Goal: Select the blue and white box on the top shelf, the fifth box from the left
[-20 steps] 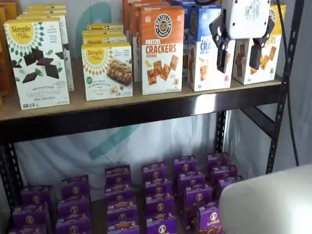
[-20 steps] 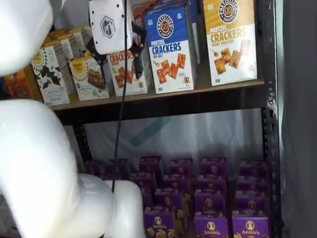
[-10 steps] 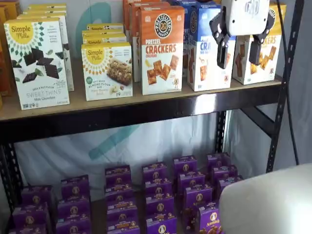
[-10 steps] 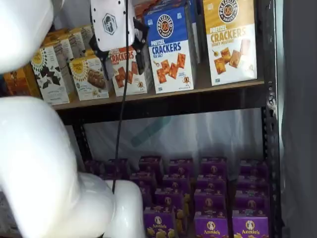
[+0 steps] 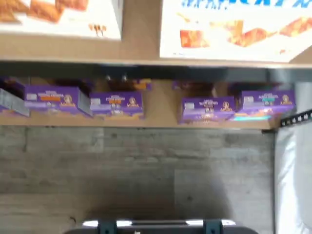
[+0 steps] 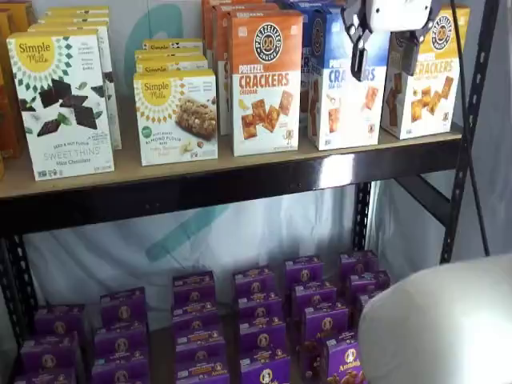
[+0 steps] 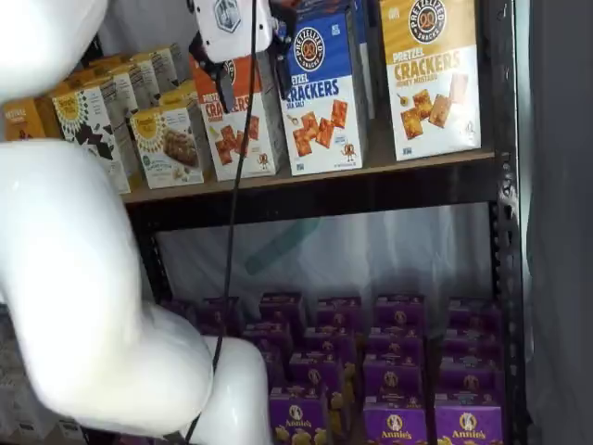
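Blue and white box (image 7: 323, 90): tall carton, blue above, white below
Writing: "PRETZEL CRACKERS", round black logo
Gripper (image 6: 385, 48): fingers apart, empty

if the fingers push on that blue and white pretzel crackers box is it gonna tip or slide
Probably tips: the blue and white box is tall on a narrow base, upright near the top shelf front edge. Boxes right behind it may stop a backward fall. It looks like stiff cardboard holding crackers, so likely light and easily squeezed.

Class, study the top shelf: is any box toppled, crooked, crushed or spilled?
Nothing stands out. On the top shelf the blue and white box and its neighbours stand upright, facing forward, undamaged. The open gripper holds nothing.
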Motion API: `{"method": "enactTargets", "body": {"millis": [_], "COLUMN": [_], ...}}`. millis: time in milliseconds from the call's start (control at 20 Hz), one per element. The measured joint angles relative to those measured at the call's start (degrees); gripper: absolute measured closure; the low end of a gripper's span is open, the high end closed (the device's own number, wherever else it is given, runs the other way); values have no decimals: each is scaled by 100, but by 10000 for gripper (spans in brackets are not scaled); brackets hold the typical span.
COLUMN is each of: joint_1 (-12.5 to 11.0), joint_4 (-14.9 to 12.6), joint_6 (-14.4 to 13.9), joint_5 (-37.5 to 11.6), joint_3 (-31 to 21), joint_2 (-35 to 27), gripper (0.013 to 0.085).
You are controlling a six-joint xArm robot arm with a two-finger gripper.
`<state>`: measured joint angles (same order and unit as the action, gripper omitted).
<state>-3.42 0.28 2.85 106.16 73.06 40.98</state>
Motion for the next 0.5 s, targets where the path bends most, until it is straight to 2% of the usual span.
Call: {"method": "enactTargets", "body": {"millis": [200, 500], "joint_1": [-177, -248], "joint_4": [134, 149], "joint_6": [141, 213], "joint_5": [-101, -236], "joint_3": [243, 548], "joint_2": [-283, -633], "gripper": [130, 130]}}
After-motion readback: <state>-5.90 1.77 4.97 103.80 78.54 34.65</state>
